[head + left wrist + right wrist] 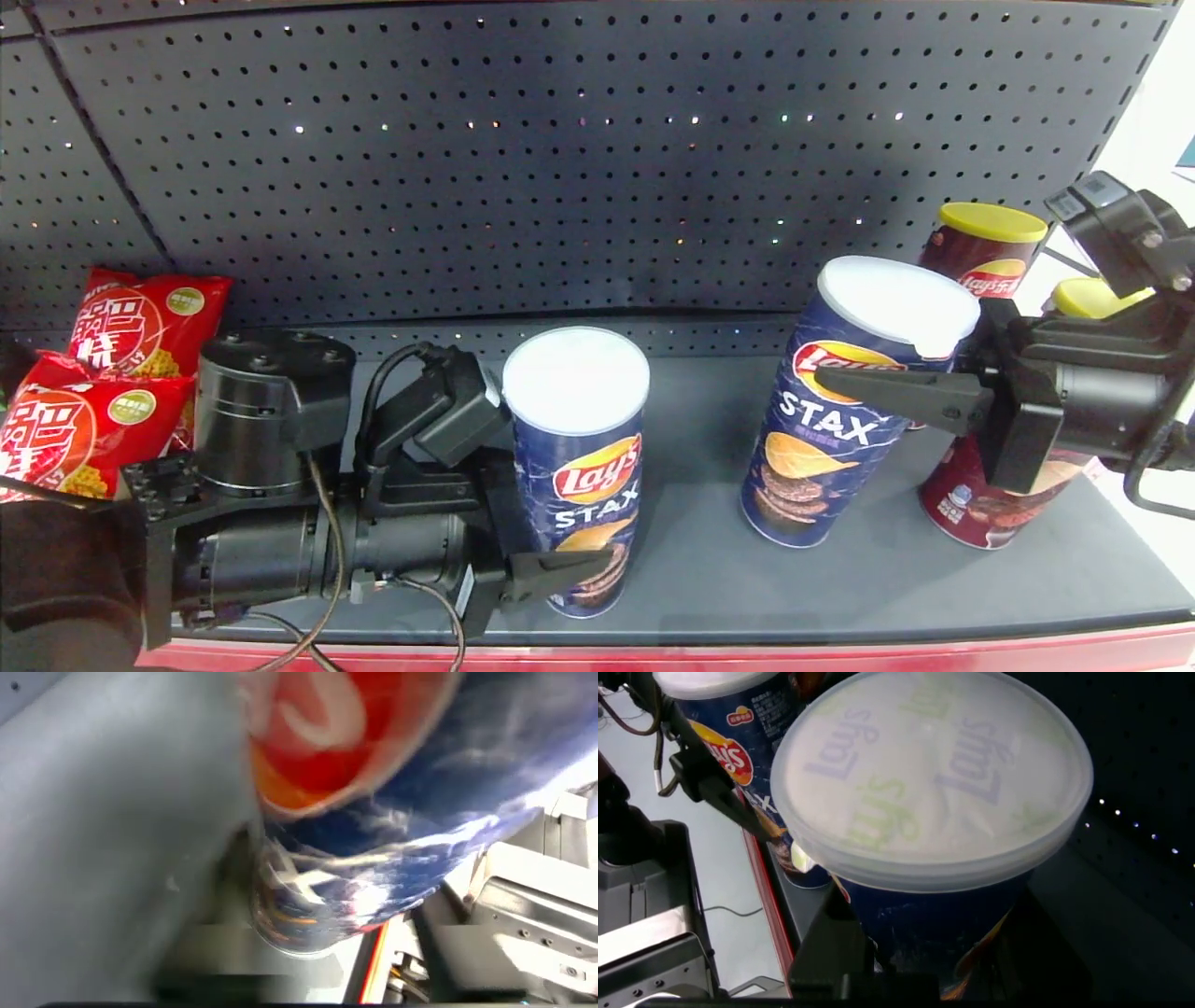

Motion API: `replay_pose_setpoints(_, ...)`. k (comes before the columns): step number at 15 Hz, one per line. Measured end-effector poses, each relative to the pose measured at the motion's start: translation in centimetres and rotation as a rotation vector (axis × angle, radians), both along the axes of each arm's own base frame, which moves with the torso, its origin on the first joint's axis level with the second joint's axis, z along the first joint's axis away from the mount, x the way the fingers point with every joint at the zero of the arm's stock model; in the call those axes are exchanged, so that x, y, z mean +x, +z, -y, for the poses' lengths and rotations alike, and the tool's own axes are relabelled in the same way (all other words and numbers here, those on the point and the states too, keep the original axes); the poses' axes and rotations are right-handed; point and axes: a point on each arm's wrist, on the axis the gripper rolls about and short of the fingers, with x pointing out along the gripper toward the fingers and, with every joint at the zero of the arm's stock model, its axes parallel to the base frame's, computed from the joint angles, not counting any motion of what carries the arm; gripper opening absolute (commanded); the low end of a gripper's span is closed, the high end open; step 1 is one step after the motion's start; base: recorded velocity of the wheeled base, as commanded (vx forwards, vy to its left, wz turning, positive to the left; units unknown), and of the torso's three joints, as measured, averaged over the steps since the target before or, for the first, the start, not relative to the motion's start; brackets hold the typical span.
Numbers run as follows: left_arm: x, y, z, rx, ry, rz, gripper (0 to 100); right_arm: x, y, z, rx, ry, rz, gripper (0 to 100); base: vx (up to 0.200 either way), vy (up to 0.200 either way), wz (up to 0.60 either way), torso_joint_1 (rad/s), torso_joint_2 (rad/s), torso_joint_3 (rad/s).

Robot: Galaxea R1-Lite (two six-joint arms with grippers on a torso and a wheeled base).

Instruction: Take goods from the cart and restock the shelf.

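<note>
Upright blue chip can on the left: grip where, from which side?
Grip the side wall low on the body, coming level from the robot's left. The blue chip can stands upright, tall and smooth; its flat lid offers no hold. The left pincer is now letting it go.

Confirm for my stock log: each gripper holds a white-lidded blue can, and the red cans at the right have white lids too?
No: the red cans have yellow lids, as the head view shows. Also, the left gripper is letting go of the left blue can, while the right gripper holds the right blue can, both white-lidded.
</note>
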Motion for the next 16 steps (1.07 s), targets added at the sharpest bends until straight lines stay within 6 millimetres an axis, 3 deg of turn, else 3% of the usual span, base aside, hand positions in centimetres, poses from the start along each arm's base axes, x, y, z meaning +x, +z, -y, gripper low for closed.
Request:
replay_pose_setpoints(5, -0.3, 0.5, -1.4, -0.014, 0.04, 0.018, 100, 0.0, -0.1, 0.0, -0.001, 0.0, -0.002, 0, 0.0, 0.0, 0.0, 0.0, 0.0, 0.0)
replay_pose_setpoints(8, -2.0, 1.1, -3.3, -0.034, 0.094, 0.036, 100, 0.0, -0.1, -0.1, -0.003, 0.002, -0.004, 0, 0.0, 0.0, 0.0, 0.0, 0.0, 0.0)
replay_pose_setpoints(10, -3.7, 1.9, -5.7, -0.063, 0.193, 0.075, 100, 0.2, 0.0, -0.1, -0.001, 0.003, 0.002, 0, 0.0, 0.0, 0.0, 0.0, 0.0, 0.0)
replay_pose_setpoints(14, -7.5, 3.3, -12.6, -0.129, 0.565, 0.215, 100, 0.3, 0.4, -0.2, 0.004, 0.001, 0.011, 0, 0.0, 0.0, 0.0, 0.0, 0.0, 0.0)
replay_pose_setpoints(16, -10.3, 2.2, -14.3, -0.143, 0.683, 0.255, 100, 0.5, 0.7, -0.2, 0.008, -0.006, 0.02, 0, 0.0, 0.0, 0.0, 0.0, 0.0, 0.0)
